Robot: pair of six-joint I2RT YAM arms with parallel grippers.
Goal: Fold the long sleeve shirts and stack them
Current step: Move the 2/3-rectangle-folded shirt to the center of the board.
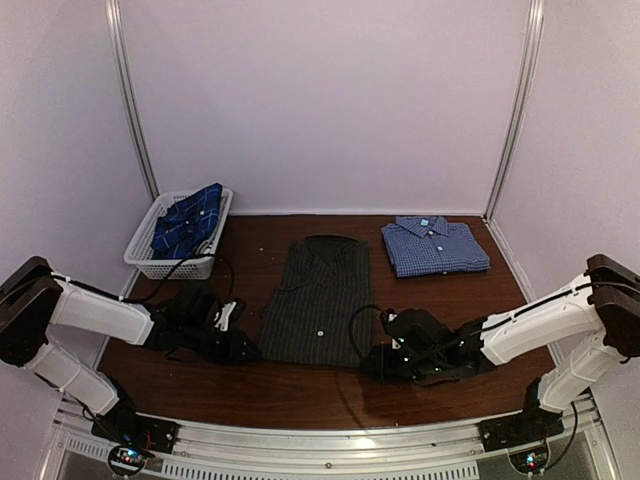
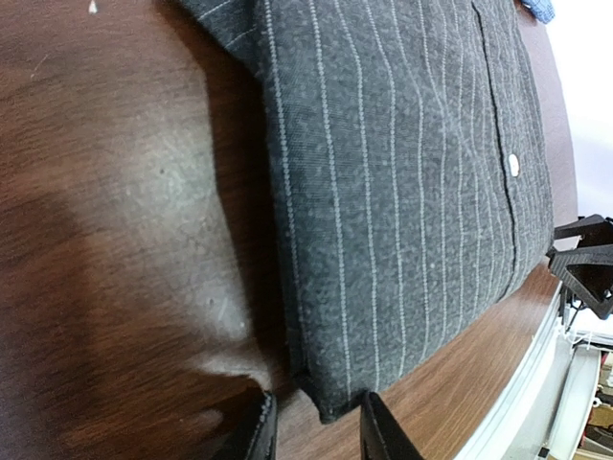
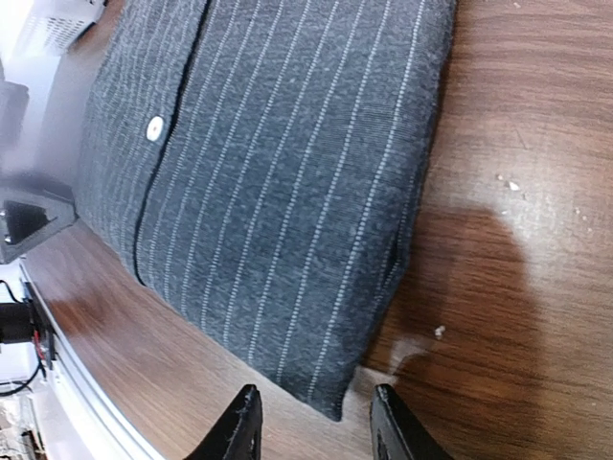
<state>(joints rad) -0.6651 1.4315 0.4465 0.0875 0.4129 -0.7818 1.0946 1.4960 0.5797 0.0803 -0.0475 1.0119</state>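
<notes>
Bare table (image 1: 250, 255) flanks the pinstriped shirt (image 1: 318, 300); the basket (image 1: 170, 268) and check shirt (image 1: 435, 245) block the 2 far corners.

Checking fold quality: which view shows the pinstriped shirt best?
The top view: the whole pinstriped shirt is visible there, folded into a long strip from collar to hem. Each wrist view shows only the near part of it, close up.

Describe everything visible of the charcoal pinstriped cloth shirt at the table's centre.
The charcoal shirt with thin pale pinstripes looks like woven cloth, folded into a long rectangle, lying flat on the dark wooden table, collar far, white-buttoned placket up. Its near corners sit between the open fingers of the left gripper and right gripper.
</notes>
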